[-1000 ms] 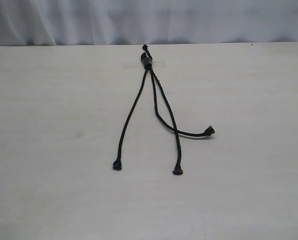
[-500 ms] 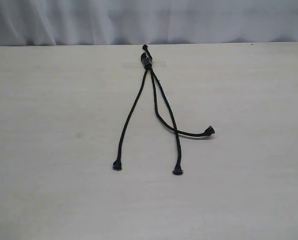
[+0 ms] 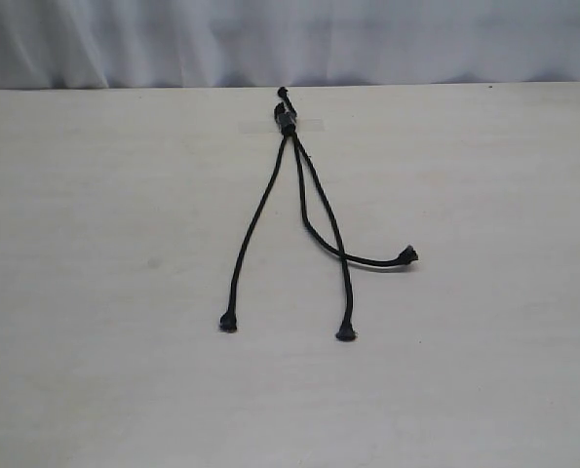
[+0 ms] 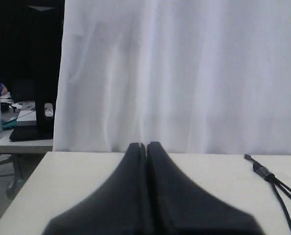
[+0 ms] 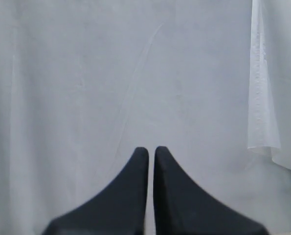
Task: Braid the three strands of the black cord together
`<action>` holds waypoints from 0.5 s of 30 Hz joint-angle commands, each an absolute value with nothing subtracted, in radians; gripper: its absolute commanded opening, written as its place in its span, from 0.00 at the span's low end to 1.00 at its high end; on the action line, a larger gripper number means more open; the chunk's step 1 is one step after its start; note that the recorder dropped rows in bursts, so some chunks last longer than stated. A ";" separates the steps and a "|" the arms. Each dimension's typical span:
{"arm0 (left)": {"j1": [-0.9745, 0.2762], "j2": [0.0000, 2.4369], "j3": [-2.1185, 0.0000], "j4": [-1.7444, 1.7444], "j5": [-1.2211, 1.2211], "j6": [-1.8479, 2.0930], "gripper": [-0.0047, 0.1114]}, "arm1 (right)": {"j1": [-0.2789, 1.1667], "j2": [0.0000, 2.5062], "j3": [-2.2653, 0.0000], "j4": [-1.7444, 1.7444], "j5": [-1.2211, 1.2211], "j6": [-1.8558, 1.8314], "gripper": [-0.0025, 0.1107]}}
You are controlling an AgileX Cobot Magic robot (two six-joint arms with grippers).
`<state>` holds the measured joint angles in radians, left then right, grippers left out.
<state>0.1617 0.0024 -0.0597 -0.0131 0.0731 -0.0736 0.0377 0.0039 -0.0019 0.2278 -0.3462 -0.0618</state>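
The black cord (image 4: pixel 260 171) is lying on the tabletop (image 3: pixel 95 292) ahead of the left pincer (image 4: pixel 146 145) and off to one side. The three strands (image 3: pixel 253 229) are running lengthwise back toward the arms. Both pincers are sitting closed and empty. The right pincer (image 5: pixel 151 149) is facing only curtain (image 5: pixel 86 73), so the left is probably sitting nearer.

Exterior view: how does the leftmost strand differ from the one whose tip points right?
The leftmost strand lies nearly straight and crosses nothing; the right-pointing strand hooks sideways across the middle strand. The leftmost strand's tip lies farther from the knot than the right-pointing strand's. Both are thin, black, knob-tipped.
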 commanded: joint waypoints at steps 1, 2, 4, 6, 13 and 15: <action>0.164 0.000 -0.054 -0.012 -0.011 -0.079 0.04 | 0.034 0.000 0.000 0.227 -0.369 -0.070 0.06; 0.164 0.000 -0.054 -0.012 -0.021 -0.079 0.04 | 0.034 0.000 0.000 0.227 -0.369 -0.070 0.06; 0.164 0.000 -0.054 -0.012 -0.021 -0.079 0.04 | 0.034 0.000 0.000 0.227 -0.371 -0.070 0.06; 0.164 0.000 -0.054 -0.015 -0.026 -0.079 0.04 | 0.034 0.000 0.000 0.227 -0.366 -0.070 0.06; 0.164 0.152 -0.197 0.000 0.057 -0.078 0.04 | 0.034 0.144 -0.089 0.227 -0.228 -0.091 0.06; 0.164 0.270 -0.286 0.030 0.135 -0.078 0.04 | 0.034 0.243 -0.162 0.227 -0.136 -0.094 0.06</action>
